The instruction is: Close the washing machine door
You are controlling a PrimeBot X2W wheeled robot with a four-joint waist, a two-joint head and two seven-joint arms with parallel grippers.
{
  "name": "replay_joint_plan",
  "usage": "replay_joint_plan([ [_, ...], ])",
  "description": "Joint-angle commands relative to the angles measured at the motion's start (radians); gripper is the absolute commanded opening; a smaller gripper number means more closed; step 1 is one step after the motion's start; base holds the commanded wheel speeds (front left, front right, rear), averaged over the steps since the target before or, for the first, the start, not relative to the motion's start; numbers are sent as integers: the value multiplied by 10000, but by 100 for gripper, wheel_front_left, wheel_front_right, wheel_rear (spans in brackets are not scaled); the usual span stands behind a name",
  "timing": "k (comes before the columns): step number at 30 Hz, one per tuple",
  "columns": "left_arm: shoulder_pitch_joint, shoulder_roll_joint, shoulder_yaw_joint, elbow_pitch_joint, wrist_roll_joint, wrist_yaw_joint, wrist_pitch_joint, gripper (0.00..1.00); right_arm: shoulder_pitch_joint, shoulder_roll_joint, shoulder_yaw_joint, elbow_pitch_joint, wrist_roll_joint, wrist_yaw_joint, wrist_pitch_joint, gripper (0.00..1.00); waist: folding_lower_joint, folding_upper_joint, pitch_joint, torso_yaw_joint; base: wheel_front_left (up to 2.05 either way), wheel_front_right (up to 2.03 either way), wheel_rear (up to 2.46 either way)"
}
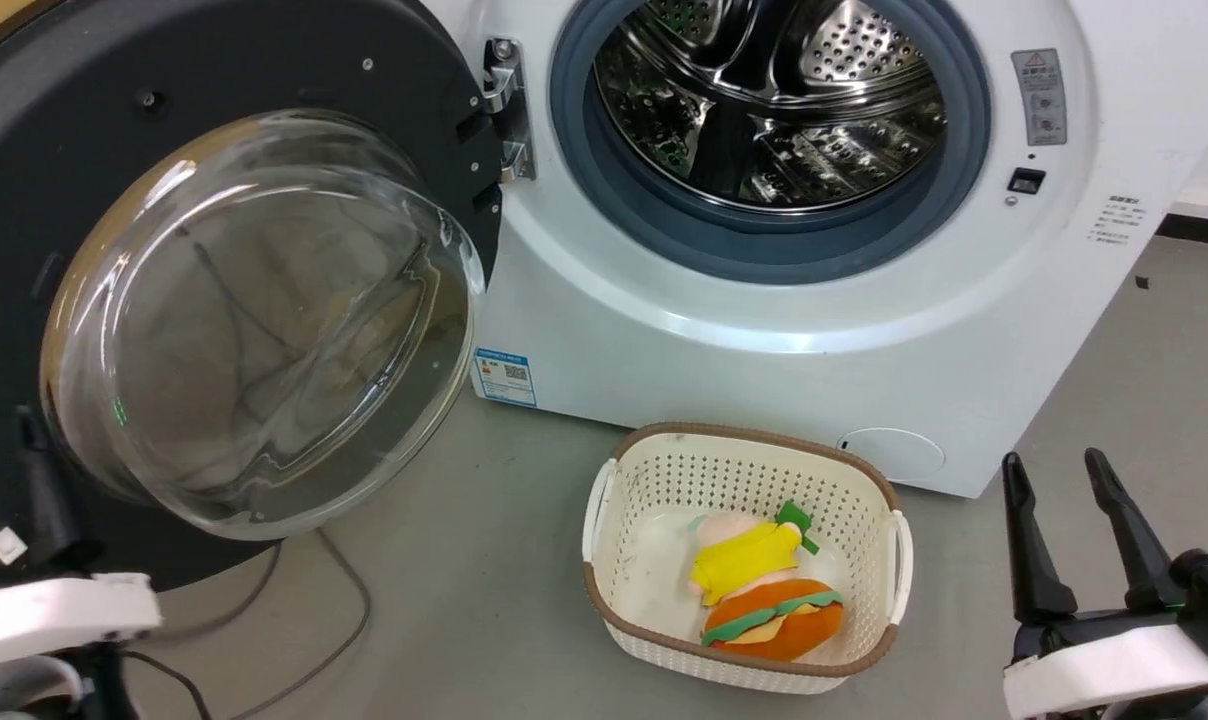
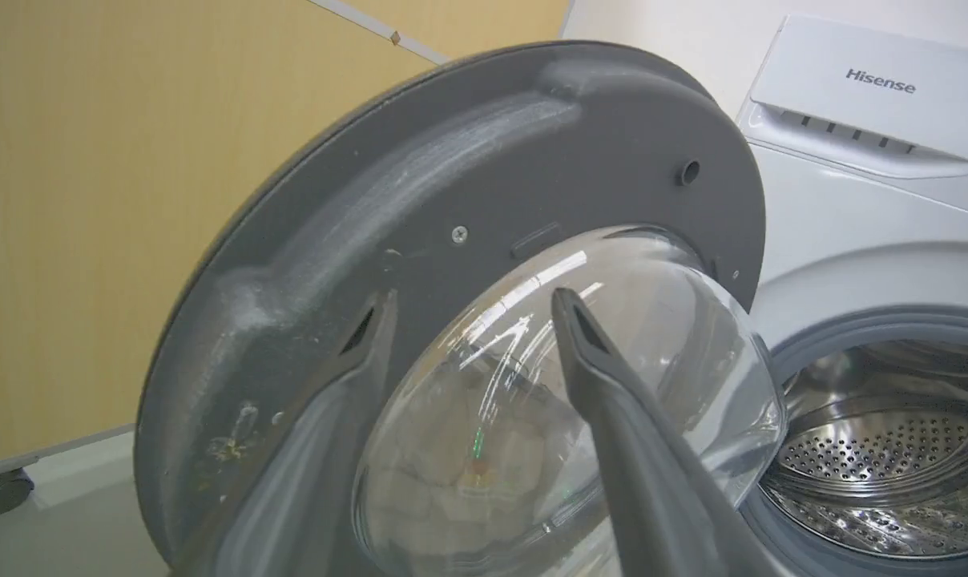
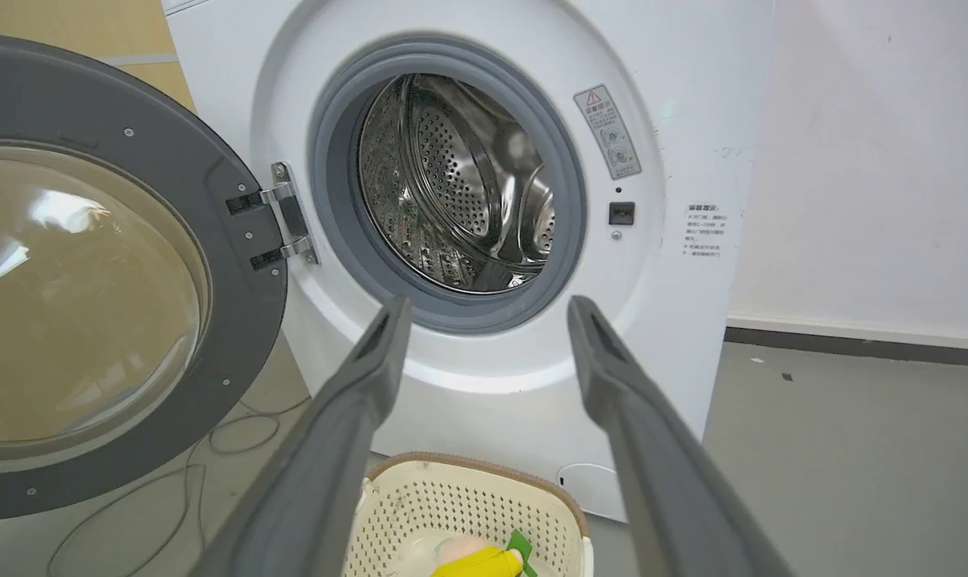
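The washing machine (image 1: pixel 764 340) is white, and its steel drum (image 1: pixel 764 100) and grey gasket are exposed. The washing machine door (image 1: pixel 264 60) hangs swung wide open on the left from its hinge (image 1: pixel 504 110), inner face and bulging glass bowl (image 1: pixel 264 330) turned toward me. My left gripper (image 2: pixel 468 308) is open just in front of the door's (image 2: pixel 452 160) inner face, near the edge away from the hinge. One dark finger (image 1: pixel 49 500) of it stands against the door's lower left rim. My right gripper (image 1: pixel 1054 462) is open and holds nothing, low at the right, pointing at the machine (image 3: pixel 692 160).
A cream plastic basket (image 1: pixel 754 435) holding a yellow and orange plush toy (image 1: pixel 774 620) stands on the grey floor before the machine, under the drum opening. A thin cable (image 1: pixel 344 620) trails across the floor below the door. A tan panel (image 2: pixel 91 200) stands behind the door.
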Motion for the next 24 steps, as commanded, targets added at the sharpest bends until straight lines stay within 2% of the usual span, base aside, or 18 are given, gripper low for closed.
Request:
replay_joint_plan([
  [1,-284,12,435,113,-450,-146,-132,100,76,9,-89,-93,174,4,-124,100,0,0,71,106,0,0,0],
  [3,-358,22,555,195,-626,-204,-153,100,80,9,-113,-102,194,4,-145,100,0,0,93,152,0,0,0],
  [7,-835,298,1042,591,-1667,-346,-52,100,80,9,-185,-143,262,5,-228,100,0,0,200,352,0,0,0],
  [13,-1639,1130,1705,1222,-2961,-389,436,100,5,10,-249,-214,351,5,-354,100,0,0,404,613,0,0,0],
  [14,-1776,1292,1802,1338,-3100,-374,479,58,-5,10,-261,-224,365,5,-375,100,0,0,438,655,0,0,0],
  [15,-1919,1446,1870,1463,-3223,-354,530,20,-11,10,-280,-233,381,5,-396,100,0,0,467,701,0,0,0],
  [16,-2067,1591,1920,1599,-3359,-324,614,0,-15,10,-302,-241,400,5,-416,100,0,0,502,743,0,0,0],
  [24,-3243,2733,2145,2998,-4266,-259,1254,0,-140,11,-410,-336,491,6,-582,100,0,0,843,991,0,0,0],
])
